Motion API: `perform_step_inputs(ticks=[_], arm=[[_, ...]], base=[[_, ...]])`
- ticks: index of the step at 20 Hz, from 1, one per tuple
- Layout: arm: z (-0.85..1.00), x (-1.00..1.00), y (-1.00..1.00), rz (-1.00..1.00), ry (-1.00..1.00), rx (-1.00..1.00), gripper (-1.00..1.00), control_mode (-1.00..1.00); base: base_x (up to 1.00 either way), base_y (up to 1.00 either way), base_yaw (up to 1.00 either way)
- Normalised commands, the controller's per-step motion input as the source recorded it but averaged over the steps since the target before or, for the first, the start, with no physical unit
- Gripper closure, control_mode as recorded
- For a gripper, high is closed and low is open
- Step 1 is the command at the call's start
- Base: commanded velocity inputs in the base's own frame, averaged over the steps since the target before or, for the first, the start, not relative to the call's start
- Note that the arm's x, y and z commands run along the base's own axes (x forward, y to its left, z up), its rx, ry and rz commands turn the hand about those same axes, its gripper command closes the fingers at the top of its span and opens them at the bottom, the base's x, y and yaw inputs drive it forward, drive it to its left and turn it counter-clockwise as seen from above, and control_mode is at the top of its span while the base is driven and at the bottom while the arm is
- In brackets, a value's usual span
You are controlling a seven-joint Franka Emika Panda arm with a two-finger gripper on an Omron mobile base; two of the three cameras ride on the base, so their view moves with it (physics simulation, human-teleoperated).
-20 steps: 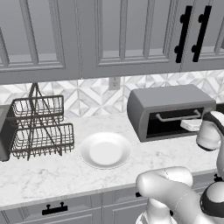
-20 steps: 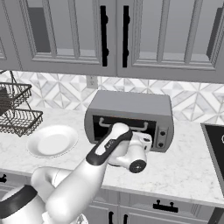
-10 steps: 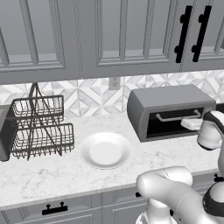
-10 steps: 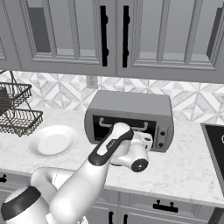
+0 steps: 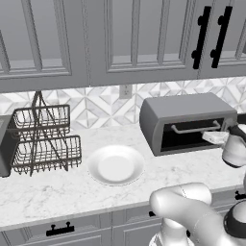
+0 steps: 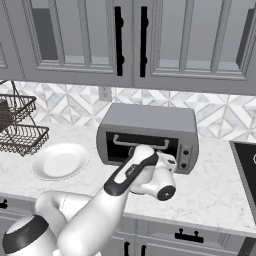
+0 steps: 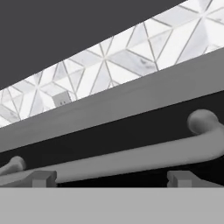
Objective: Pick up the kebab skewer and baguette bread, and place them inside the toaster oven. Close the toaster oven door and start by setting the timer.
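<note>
The toaster oven (image 5: 185, 111) is a grey box against the tiled wall, also in the right base view (image 6: 150, 120). Its dark toaster oven door (image 5: 190, 138) stands upright against the front, with the light-grey bar handle (image 5: 196, 129) near its top. My gripper (image 5: 214, 137) is open, right in front of the handle's right end. In the hand view the handle (image 7: 131, 157) runs across just above my two spread fingertips (image 7: 43, 177), and nothing is held between them. My wrist covers the lower oven front in the right base view. The kebab skewer and baguette bread are out of view.
A white plate (image 5: 115, 164) lies on the marble counter left of the oven. A two-tier wire basket rack (image 5: 41, 139) stands farther left, beside a dark appliance (image 5: 4, 146). A dark cooktop (image 6: 245, 167) sits to the oven's right. Upper cabinets hang overhead.
</note>
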Motion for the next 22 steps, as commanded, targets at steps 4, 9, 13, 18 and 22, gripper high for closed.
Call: perform_step_inputs(ticks=[4,9,13,18,22], arm=[[0.0,-0.42,-0.21,-0.01,0.0,0.0,-1.0,-1.0],[0.0,-0.45,-0.74,0.0,0.0,0.0,-1.0,-1.0],[0.0,-0.35,-0.67,0.0,0.0,0.0,-1.0,-1.0],[-0.06,-0.29,-0.58,0.0,0.0,-0.02,-1.0,-1.0],[-0.07,-0.09,-0.31,-0.01,0.0,-0.03,-1.0,-1.0]], base=[[0.0,0.0,0.0],[0.0,0.0,0.0],[0.0,0.0,0.0],[0.0,0.0,0.0],[0.0,0.0,0.0]])
